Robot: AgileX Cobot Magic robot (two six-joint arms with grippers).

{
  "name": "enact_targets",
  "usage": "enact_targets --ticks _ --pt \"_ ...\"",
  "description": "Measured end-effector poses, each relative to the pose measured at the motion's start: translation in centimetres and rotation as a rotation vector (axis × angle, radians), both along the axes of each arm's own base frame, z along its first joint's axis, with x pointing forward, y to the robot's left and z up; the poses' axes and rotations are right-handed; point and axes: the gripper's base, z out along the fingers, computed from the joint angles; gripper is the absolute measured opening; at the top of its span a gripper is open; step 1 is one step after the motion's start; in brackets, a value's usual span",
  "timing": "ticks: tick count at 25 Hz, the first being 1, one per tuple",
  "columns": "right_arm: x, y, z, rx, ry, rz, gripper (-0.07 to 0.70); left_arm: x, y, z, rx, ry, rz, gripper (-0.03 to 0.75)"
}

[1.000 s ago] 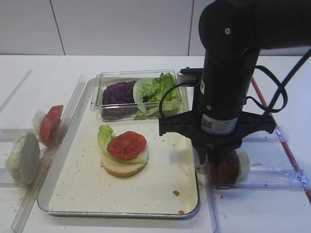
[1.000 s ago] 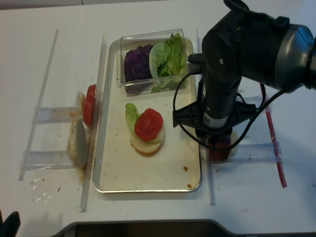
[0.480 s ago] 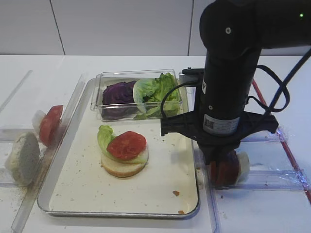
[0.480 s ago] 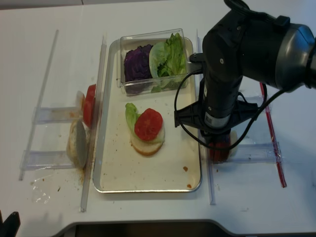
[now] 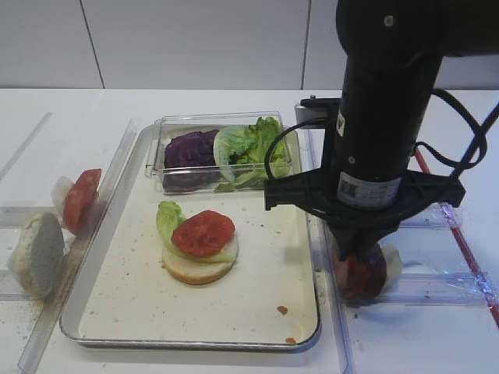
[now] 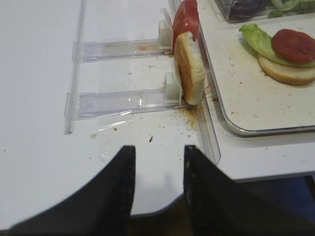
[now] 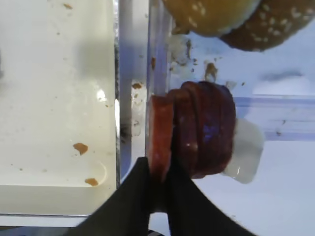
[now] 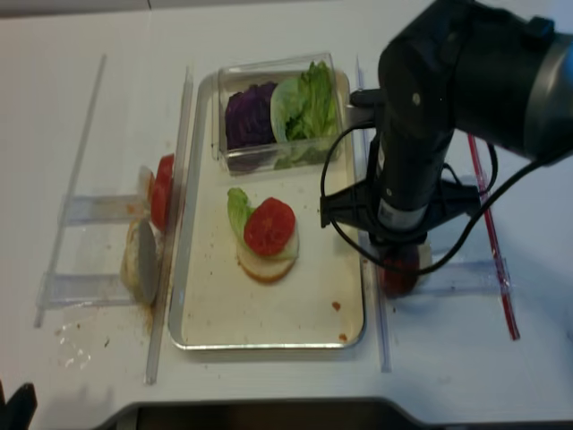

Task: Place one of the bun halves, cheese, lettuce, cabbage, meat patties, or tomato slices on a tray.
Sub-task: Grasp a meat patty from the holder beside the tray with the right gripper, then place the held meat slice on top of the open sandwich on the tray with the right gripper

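Observation:
Several meat patties [image 7: 206,128] stand on edge in a clear rack right of the silver tray [image 5: 117,312]. My right gripper [image 7: 158,172] is shut on the leftmost patty [image 7: 160,132], pinching its upper rim. From above, the arm hides most of the stack [image 5: 362,276]. On the tray lies a bun half [image 5: 195,269] topped with lettuce [image 5: 166,218] and a tomato slice [image 5: 203,232]. In the left wrist view my left gripper [image 6: 158,150] hangs open over bare table near the front edge. I see no cheese.
A clear box at the tray's back holds purple cabbage [image 5: 189,148] and lettuce [image 5: 253,144]. The left rack holds a tomato slice [image 5: 80,199] and a pale bun half [image 5: 35,253]. Sesame buns [image 7: 211,12] sit beyond the patties. A red strip [image 8: 492,224] lies far right.
The right gripper's jaws have closed on the outermost patty, and the right arm has shifted slightly to the right. The food on the tray has not moved.

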Motion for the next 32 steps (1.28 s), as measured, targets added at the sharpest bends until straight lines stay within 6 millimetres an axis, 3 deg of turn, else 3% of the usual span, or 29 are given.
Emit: enact_targets --ticks 6,16,24,32 --pt "-0.4 -0.3 0.6 0.002 0.003 0.0 0.109 0.0 0.0 0.0 0.0 0.0 0.0 0.233" --pt "-1.0 -0.5 3.6 0.076 -0.059 0.007 0.109 0.0 0.0 0.0 0.0 0.0 0.0 0.233" --pt "0.1 1.9 5.0 0.307 -0.138 0.056 0.109 0.0 0.0 0.0 0.0 0.0 0.0 0.234" --pt "2.4 5.5 2.7 0.483 -0.118 0.107 0.109 0.0 0.0 0.0 0.0 0.0 0.0 0.23"
